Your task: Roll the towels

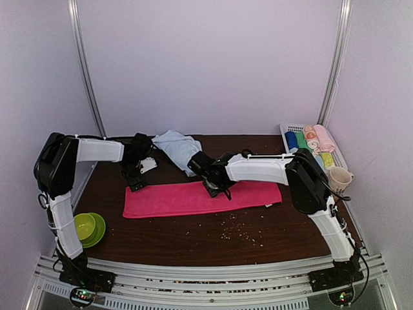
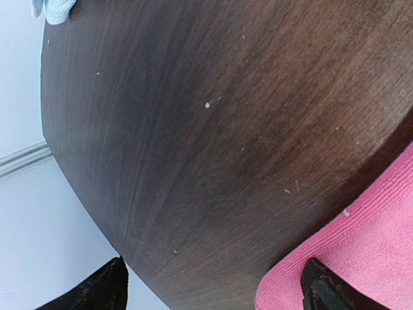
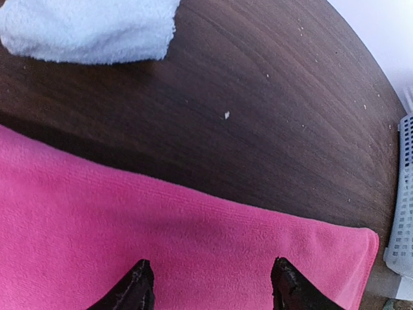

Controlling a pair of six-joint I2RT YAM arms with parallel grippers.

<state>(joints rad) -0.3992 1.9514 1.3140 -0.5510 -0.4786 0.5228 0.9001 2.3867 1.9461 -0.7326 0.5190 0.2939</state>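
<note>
Fingers (image 3: 139, 289) of the right gripper (image 3: 210, 284) stand apart, empty, over the pink towel (image 1: 168, 200), spread flat mid-frame in the top view; the left gripper (image 2: 216, 287) gapes empty at its left end. The blue towel (image 1: 173, 143) lies crumpled above centre. Soft, light cloth likely wants an edge pinch. Both arms reach forward, wrists down.

Far towel (image 1: 173, 143) behind near towel (image 1: 168, 200); basket (image 1: 284, 131) right

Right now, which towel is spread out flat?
The pink towel, laid out as a long strip; the light blue towel sits crumpled behind it.
</note>
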